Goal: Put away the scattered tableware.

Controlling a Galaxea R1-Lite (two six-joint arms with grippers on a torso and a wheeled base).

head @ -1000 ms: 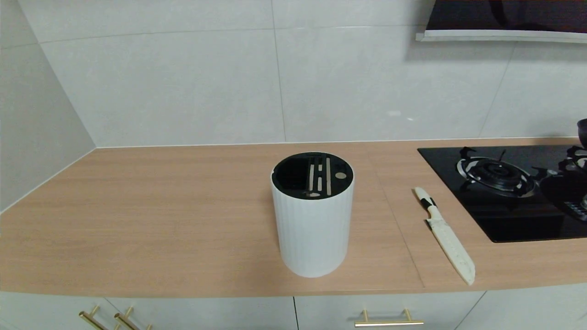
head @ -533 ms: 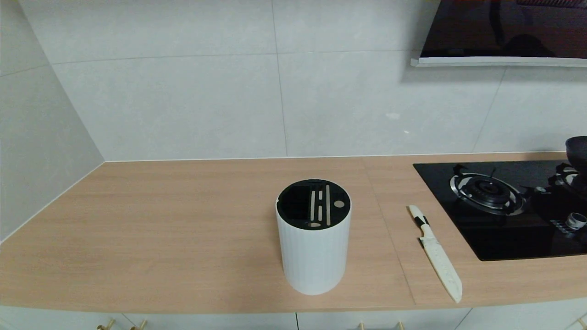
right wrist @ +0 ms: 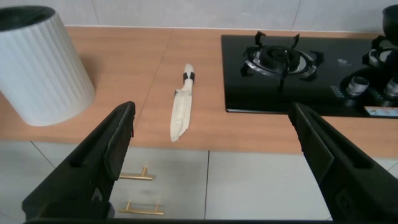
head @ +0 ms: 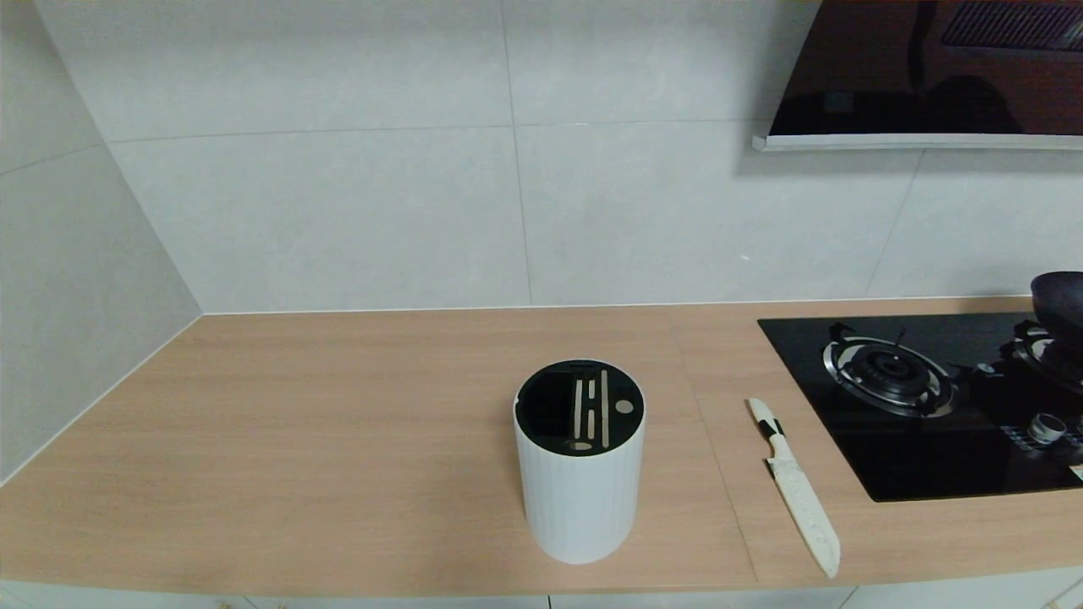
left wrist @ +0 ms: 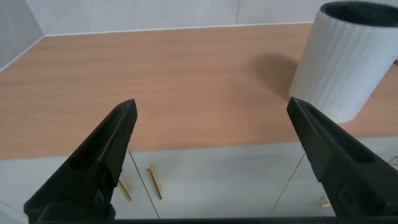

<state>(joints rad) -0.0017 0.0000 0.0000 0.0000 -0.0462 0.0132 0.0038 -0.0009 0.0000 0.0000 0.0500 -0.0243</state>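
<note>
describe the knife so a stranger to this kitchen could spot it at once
On the wooden countertop, find the black gas hob at the right. Between it and the white ribbed holder lies the knife, flat. It alone is long and thin: cream speckled blade, black band on the handle.

A: Where does the head camera look from?

B: High and set back from the countertop (head: 338, 406), facing forward and down toward the tiled wall; the knife block (head: 579, 482) stands at 6 o'clock from its centre; the knife (head: 794, 489) lies at the block's 3 o'clock, the gas hob (head: 897, 457) at its 2 o'clock.

A: And the wrist cameras?

B: Both low, off the counter's front edge, facing the wall; the left looks between the left gripper (left wrist: 211, 106) fingers, spread wide, with the block close; the right looks between the right gripper (right wrist: 212, 109) fingers, equally spread, onto block, knife and hob; all three share the block; head and right wrist share knife and hob.
</note>
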